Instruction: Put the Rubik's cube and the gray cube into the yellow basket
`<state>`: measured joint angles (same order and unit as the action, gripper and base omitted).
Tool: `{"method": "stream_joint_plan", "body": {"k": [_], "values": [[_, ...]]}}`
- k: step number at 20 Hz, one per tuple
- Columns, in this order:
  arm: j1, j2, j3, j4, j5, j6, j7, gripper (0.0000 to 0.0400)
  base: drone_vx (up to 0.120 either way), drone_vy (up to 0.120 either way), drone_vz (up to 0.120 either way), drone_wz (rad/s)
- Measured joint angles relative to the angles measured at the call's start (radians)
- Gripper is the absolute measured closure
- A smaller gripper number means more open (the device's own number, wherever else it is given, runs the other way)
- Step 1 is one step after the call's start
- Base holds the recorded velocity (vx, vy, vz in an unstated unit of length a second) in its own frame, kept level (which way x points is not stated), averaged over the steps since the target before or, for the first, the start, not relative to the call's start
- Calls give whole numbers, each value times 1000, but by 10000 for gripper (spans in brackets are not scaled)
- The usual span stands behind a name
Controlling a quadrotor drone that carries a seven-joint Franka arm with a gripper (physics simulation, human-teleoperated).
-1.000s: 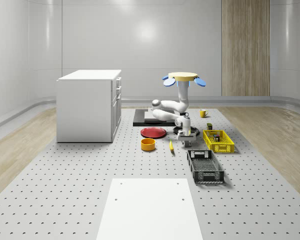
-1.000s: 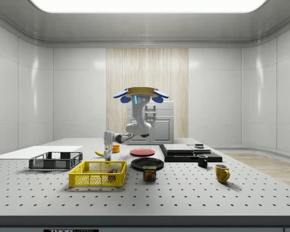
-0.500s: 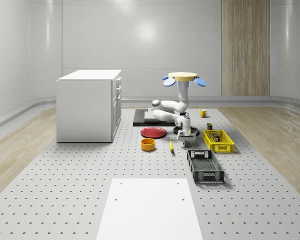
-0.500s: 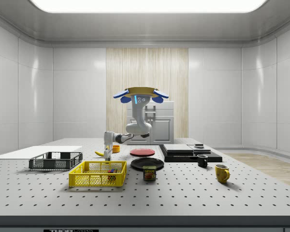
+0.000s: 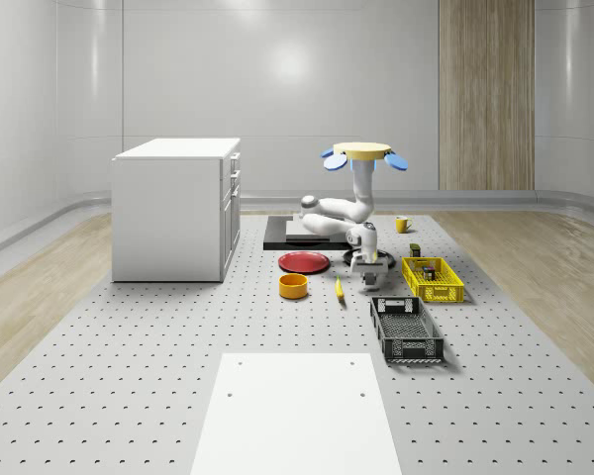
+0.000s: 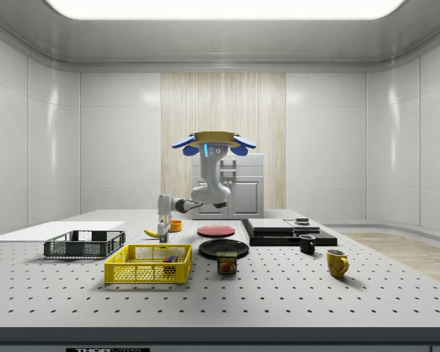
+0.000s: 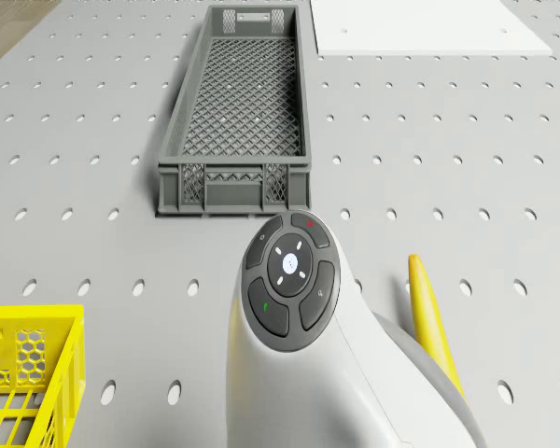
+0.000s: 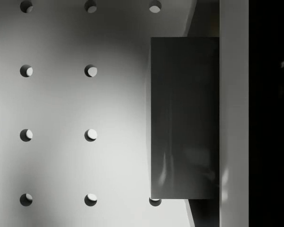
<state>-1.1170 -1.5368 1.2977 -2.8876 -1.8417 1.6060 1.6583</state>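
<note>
I hover mid-frame in the whole-scene view, my gripper [image 5: 367, 281] clenched on the plain gray cube [image 8: 184, 118], left of the yellow mesh basket [image 5: 433, 279]. A tin [image 6: 226, 262] reads "SPAM".

Cut off at the lower left edge of the drone view: yellow basket [image 7: 23, 373], one corner visible. Banana [image 7: 432, 317] partly hidden behind the white arm [image 7: 336, 373]. Too small to identify in the side view: contents of the basket. Gripper [image 5: 368, 280] fingers too small to judge in the whole-scene view.
</note>
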Motion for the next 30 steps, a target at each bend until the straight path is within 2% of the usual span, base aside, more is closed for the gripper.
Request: {"method": "stream_joint_plan", "body": {"k": [6,14,30], "values": [[7,2,72,-13,69,-22,1,150,0,0,120,0],[8,-3,101,-17,98,-25,3,150,0,0,120,0],[6,-16,109,-17,109,-14,5,150,0,110,0,0]]}}
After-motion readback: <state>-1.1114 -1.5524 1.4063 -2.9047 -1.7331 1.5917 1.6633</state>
